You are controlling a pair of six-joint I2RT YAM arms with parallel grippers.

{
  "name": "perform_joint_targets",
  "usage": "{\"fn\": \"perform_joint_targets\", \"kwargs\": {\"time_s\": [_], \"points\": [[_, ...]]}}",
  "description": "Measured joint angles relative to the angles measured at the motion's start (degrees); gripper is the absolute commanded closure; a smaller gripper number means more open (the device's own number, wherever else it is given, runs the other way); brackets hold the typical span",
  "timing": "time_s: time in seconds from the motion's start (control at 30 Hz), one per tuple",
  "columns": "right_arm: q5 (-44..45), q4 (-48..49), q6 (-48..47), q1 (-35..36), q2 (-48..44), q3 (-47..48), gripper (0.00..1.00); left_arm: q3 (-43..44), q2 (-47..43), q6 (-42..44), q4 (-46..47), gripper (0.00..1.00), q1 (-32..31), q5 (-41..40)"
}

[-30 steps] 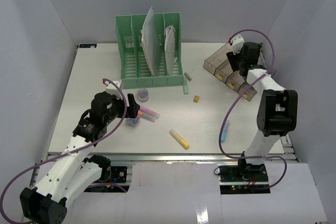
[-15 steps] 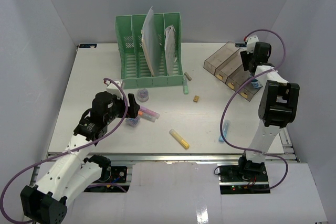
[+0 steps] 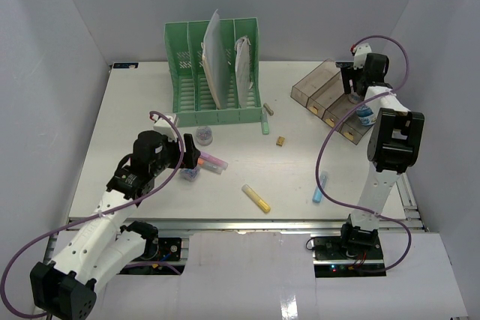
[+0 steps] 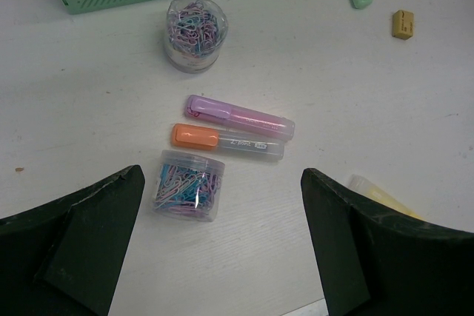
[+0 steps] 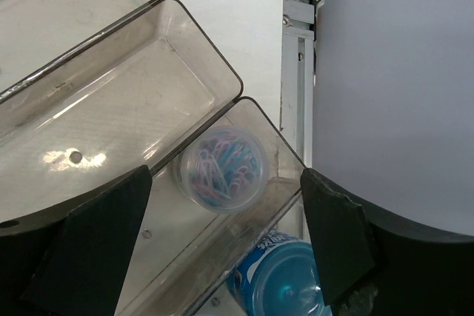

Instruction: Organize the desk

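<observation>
The white desk (image 3: 142, 110) has a metal rail (image 3: 247, 224) along its front. My left gripper (image 3: 190, 165) is open and empty, well above a clear jar of paper clips (image 4: 189, 185) lying on its side, the jar near its left finger. A purple highlighter (image 4: 238, 117) and an orange-capped one (image 4: 226, 141) lie just beyond. My right gripper (image 3: 352, 94) is open over the clear brown tray (image 5: 111, 86). A second paper-clip jar (image 5: 222, 168) stands in a tray compartment between its fingers, untouched.
A third paper-clip jar (image 4: 195, 32) stands by the green file rack (image 3: 214, 73), which holds papers. Yellow (image 3: 256, 198), blue (image 3: 320, 187) and green (image 3: 265, 119) highlighters and a small brown eraser (image 3: 280, 141) lie mid-desk. A blue-capped container (image 5: 285, 279) sits in the neighbouring compartment.
</observation>
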Motion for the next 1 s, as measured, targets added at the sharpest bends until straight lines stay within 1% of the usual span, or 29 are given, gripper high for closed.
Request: {"fn": "perform_joint_targets", "kwargs": {"time_s": [0.03,0.13,0.23,0.37,0.5,0.6,0.7,0.87,1.0], "points": [[-0.2,0.0,0.1,0.0,0.0,0.1,0.02,0.0,0.0,0.0,0.0,0.02,0.0,0.0],[-0.8,-0.1,0.5,-0.2,0.1,0.3,0.10,0.0,0.1,0.0,0.0,0.02,0.0,0.0],[-1.9,0.0,0.9,-0.3,-0.2,-0.1,0.10,0.0,0.1,0.0,0.0,0.02,0.0,0.0],[-4.5,-0.1,1.1,-0.3,-4.4,-5.7,0.10,0.0,-0.1,0.0,0.0,0.02,0.0,0.0],[-8.0,-0.3,1.1,-0.3,-11.1,-12.3,0.10,0.0,-0.2,0.0,0.0,0.02,0.0,0.0],[-11.5,-0.3,1.0,-0.3,-16.7,-16.3,0.10,0.0,-0.4,0.0,0.0,0.02,0.0,0.0],[-16.8,-0.9,0.6,-0.3,-22.0,-19.7,0.10,0.0,-0.7,-0.1,0.0,0.02,0.0,0.0],[-26.7,-3.7,-1.0,-0.3,-27.7,-23.6,0.10,-0.1,-1.1,-0.8,0.0,0.02,0.0,0.0],[-34.1,-7.8,-2.9,0.7,-32.4,-27.6,0.10,-0.7,-1.0,-2.3,0.2,0.02,0.0,0.0]]}}
